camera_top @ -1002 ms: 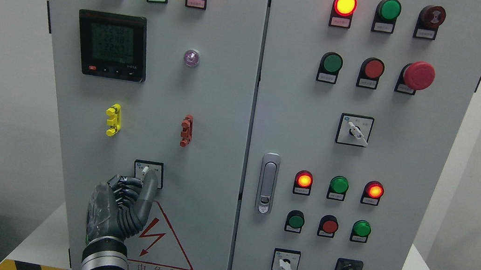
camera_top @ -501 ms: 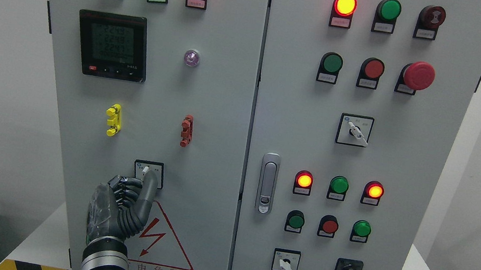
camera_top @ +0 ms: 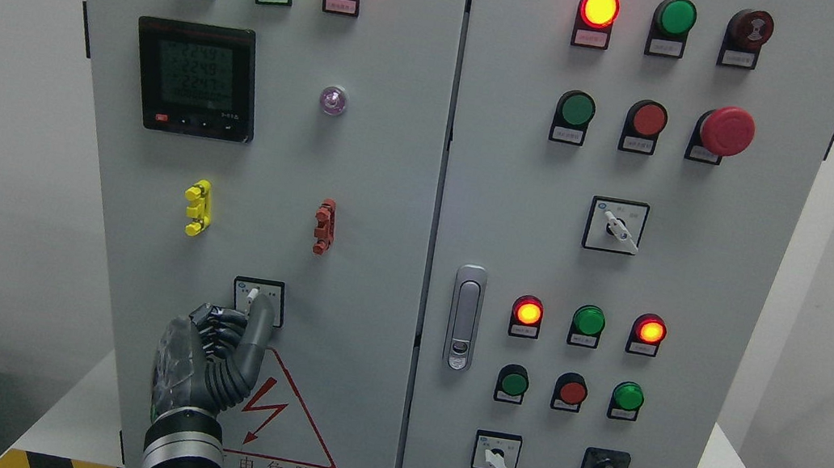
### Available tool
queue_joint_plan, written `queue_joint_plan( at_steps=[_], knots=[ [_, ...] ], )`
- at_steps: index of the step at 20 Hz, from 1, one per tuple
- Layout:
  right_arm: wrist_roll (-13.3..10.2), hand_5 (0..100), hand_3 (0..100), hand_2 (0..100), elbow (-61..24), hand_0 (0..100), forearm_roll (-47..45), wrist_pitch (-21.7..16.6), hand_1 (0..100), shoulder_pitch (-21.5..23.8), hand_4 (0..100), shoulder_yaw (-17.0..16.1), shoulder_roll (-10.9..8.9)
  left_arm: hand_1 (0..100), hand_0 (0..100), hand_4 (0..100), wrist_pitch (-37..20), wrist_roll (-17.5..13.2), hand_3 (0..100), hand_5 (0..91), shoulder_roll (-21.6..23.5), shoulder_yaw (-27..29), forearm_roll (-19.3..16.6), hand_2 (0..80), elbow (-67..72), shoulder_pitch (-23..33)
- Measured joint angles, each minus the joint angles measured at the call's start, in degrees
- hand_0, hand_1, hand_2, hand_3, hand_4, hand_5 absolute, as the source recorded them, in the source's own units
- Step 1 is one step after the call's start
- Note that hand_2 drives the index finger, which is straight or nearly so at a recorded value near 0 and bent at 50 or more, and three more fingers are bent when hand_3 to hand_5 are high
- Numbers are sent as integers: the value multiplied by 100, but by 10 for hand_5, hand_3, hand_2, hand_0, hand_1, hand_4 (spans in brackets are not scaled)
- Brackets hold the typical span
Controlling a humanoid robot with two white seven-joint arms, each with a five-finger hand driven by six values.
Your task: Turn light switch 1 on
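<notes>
Your left hand has three fingers curled, holding nothing, index tip touching the selector switch at 6 o'clock on the left door — it may slip off the small white lever.

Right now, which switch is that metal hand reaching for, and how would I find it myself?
Look at the left door of the grey cabinet. Below the yellow clip and red clip, just above the lightning warning triangle, sits a small square switch. It is that door's only switch, with the left hand at it.
</notes>
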Motion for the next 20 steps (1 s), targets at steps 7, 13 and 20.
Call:
queue_joint_plan(
  at_steps=[7,13,20],
  knots=[
    [0,0,0,0,0,120,0,-5,389,0,0,0,0,339,376,886,7,0,842,878,0,-1,5,491,9,-13],
    [0,0,0,0,0,120,0,-6,389,0,0,0,0,322,395,888,23,0,850,878,0,-2,7,503,11,-18],
    [0,0,0,0,0,120,0,-6,389,-1,0,0,-1,298,433,893,-5,0,859,878,-2,-13,9,506,14,-20]
  ],
)
